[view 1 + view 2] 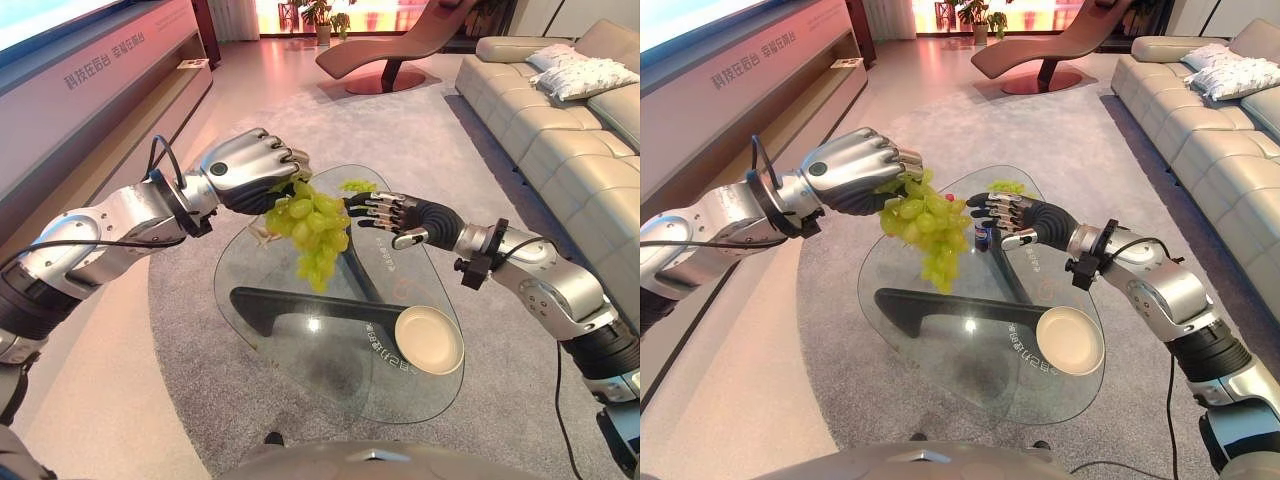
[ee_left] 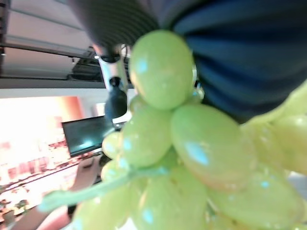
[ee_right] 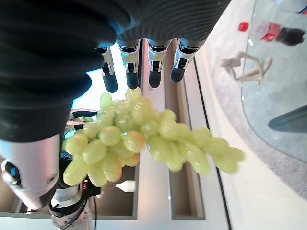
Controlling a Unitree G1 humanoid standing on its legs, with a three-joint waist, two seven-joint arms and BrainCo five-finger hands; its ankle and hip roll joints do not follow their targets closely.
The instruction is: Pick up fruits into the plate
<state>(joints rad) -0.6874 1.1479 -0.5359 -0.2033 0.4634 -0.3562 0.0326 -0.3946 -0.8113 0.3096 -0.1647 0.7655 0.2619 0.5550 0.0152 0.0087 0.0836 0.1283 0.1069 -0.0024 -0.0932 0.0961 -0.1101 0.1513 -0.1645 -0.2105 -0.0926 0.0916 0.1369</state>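
Observation:
My left hand (image 1: 250, 165) is raised over the glass table (image 1: 300, 350), shut on the stem end of a big bunch of green grapes (image 1: 315, 235) that hangs below it. The grapes (image 2: 192, 143) press close against the left wrist camera. My right hand (image 1: 385, 212) reaches in from the right at the same height. It is open, and its straight fingers (image 3: 129, 72) point at the bunch (image 3: 144, 139) just short of touching it. A round cream plate (image 1: 428, 340) lies bare near the table's front right edge. A small green grape cluster (image 1: 1007, 186) rests at the table's far edge.
A small cola bottle (image 1: 982, 235) with a red cap stands on the table under my right hand. A beige sofa (image 1: 560, 130) runs along the right, a lounge chair (image 1: 400, 50) stands at the back, and a long low cabinet (image 1: 100, 110) lines the left.

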